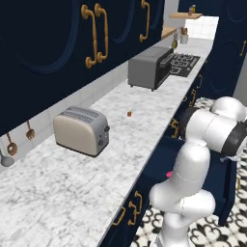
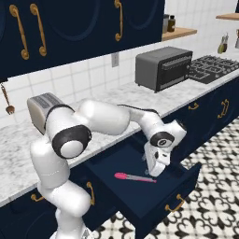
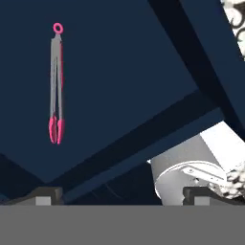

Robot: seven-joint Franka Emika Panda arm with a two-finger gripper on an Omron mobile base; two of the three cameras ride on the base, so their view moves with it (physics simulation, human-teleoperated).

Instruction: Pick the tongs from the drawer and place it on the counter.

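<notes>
While the thin pink-magenta tongs with a greyish shaft (image 3: 56, 86) lay flat on the floor of the deep navy-blue box drawer (image 2: 186, 186), pulled out, the dark two-finger gripper (image 3: 122, 194) hung above them. In the hand view they sat upper left of the fingertips (image 3: 45, 194), long axis running top to bottom. The jaws stood wide apart, empty. The white-and-grey marbled stone counter (image 1: 58, 193) waited beyond.

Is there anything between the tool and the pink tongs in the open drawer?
No. Only bare navy drawer floor separates the tool from the thin pink-and-grey tongs, seen in the hand view.
</notes>
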